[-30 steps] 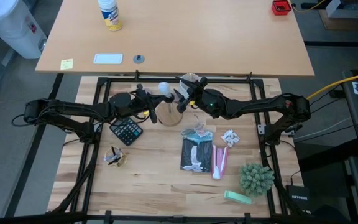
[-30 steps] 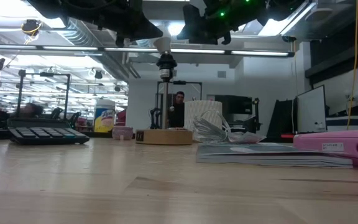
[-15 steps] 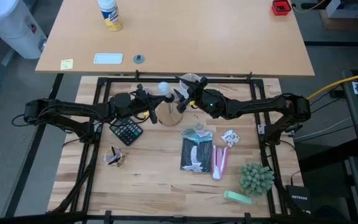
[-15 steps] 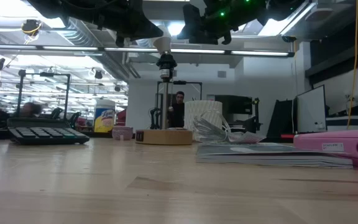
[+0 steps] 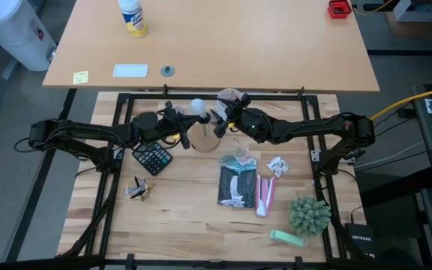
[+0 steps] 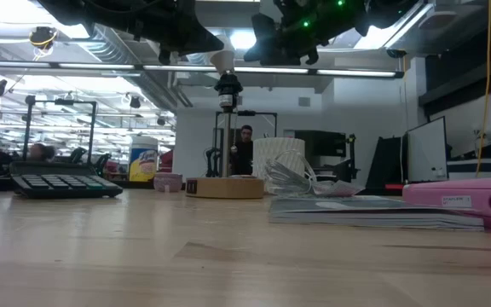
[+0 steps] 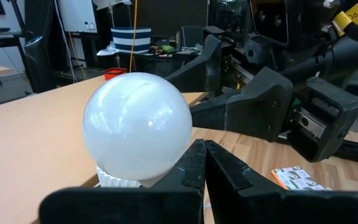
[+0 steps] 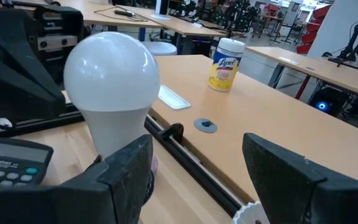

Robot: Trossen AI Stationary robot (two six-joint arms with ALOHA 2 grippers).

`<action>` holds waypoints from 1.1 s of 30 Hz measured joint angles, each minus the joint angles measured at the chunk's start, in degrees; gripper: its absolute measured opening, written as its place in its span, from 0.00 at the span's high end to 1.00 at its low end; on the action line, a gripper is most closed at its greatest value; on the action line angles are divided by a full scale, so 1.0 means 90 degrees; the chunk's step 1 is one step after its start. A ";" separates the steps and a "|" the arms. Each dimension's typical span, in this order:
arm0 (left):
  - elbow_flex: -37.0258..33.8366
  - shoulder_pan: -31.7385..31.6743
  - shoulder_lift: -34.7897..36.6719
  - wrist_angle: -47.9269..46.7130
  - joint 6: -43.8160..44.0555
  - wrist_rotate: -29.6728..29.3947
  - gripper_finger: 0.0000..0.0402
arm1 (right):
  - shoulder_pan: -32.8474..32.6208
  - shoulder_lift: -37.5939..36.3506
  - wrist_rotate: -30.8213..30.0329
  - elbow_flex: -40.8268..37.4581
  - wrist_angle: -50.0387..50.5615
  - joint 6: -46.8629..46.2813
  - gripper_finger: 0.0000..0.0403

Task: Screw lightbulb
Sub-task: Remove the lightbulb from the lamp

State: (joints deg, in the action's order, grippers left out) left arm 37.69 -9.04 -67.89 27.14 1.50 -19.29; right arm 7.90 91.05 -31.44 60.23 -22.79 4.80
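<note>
A calculator (image 5: 153, 158), a booklet (image 5: 238, 185), a pink stapler (image 5: 265, 193) and a small green plant (image 5: 309, 215) lie scattered on the wooden bench (image 5: 186, 217), with a second, tan table (image 5: 261, 45) carrying a Lysol canister (image 5: 132, 16) on the far side. The lightbulb (image 5: 198, 106) stands upright atop the socket post on the round wooden stand (image 5: 204, 139) at the bench's far middle. The left gripper (image 5: 181, 120) sits just left of it with fingers pressed together, and the right gripper (image 5: 223, 117) sits just right of it with fingers (image 8: 129, 168) spread apart, holding nothing.

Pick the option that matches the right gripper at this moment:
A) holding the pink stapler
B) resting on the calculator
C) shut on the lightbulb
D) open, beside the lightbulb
D: in the right wrist view the right gripper has its fingers spread with bare space between them, and the lightbulb stands off to one side, not between them.
</note>
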 joint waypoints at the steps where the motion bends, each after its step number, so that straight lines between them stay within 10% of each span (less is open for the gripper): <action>1: 0.0000 0.0000 0.0002 0.0000 0.0000 0.0000 1.00 | 0.0000 0.0000 0.0000 0.0000 0.0017 0.0000 0.37; 12: 0.0000 0.0000 0.0002 0.0000 0.0000 0.0000 1.00 | 0.0000 0.0000 0.1465 0.0000 0.0048 -0.0251 0.37; 33: 0.0000 0.0002 0.0002 0.0002 0.0000 0.0002 1.00 | 0.0185 0.0291 0.2185 -0.0002 -0.0459 -0.0531 0.37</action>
State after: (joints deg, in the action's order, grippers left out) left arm 37.69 -9.02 -67.87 27.16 1.50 -19.27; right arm 9.56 93.67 -11.77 60.20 -26.92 0.02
